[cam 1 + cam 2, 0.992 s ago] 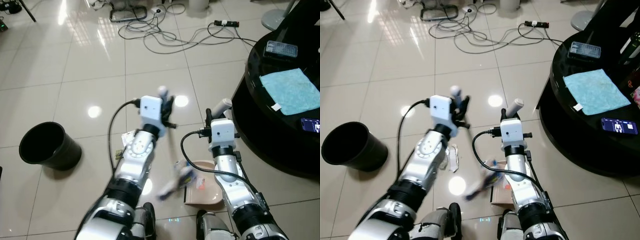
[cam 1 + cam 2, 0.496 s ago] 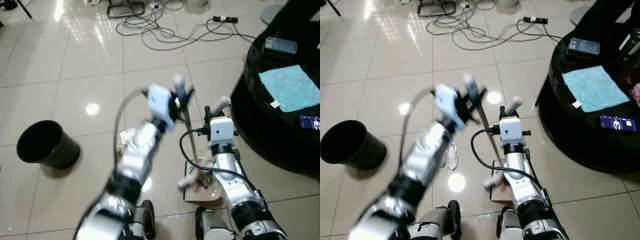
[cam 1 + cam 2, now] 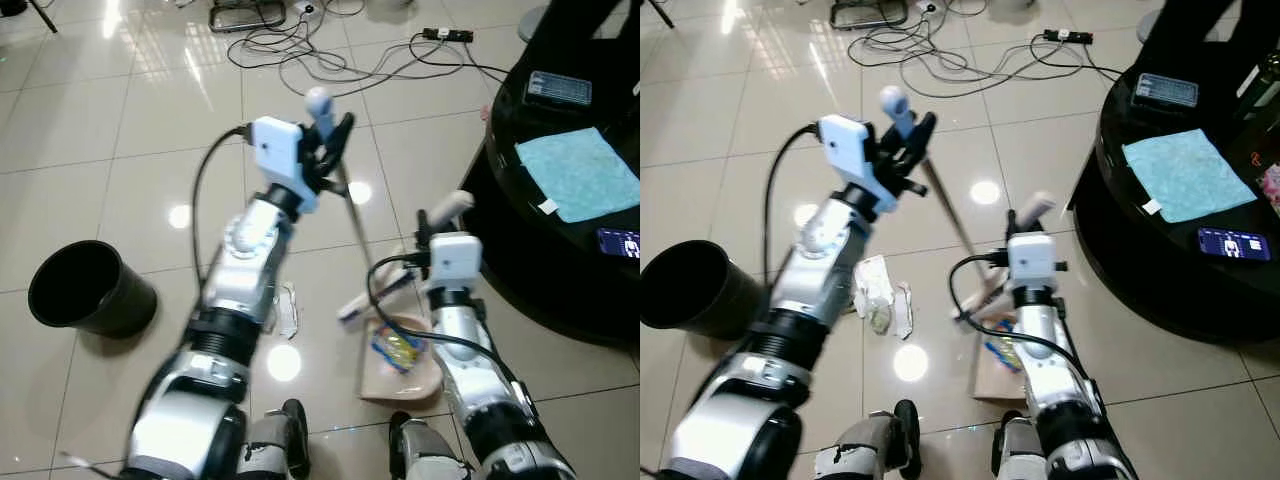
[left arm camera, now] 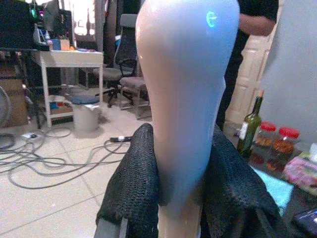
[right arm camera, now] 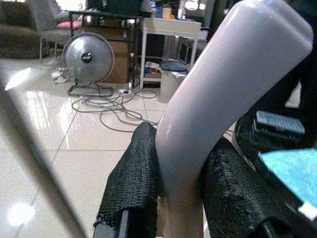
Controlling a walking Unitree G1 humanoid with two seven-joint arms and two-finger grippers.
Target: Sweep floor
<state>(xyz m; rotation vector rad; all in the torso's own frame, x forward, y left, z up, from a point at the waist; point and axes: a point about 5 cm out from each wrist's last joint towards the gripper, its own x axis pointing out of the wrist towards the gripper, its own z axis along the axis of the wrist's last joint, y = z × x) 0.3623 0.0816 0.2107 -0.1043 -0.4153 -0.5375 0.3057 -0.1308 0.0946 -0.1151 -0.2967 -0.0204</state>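
In the middle of the frame the left gripper (image 3: 325, 150) is closed tight around the top of the broom (image 3: 350, 215), and the right gripper (image 3: 440, 215) is closed around the dustpan's handle (image 3: 450, 205), keeping the dustpan (image 3: 400, 365) flat on the floor (image 3: 120, 120) near the bottom. Some bright wrapper bits (image 3: 395, 348) already sit in the pan, so part of the sweeping looks done. A crumpled white paper (image 3: 880, 292) lies just left of the pan and looks not yet swept, and the black bin (image 3: 90, 290) at the left waits for the pan to be emptied.

Glossy tiled floor (image 3: 120, 130), black table (image 3: 560, 250)
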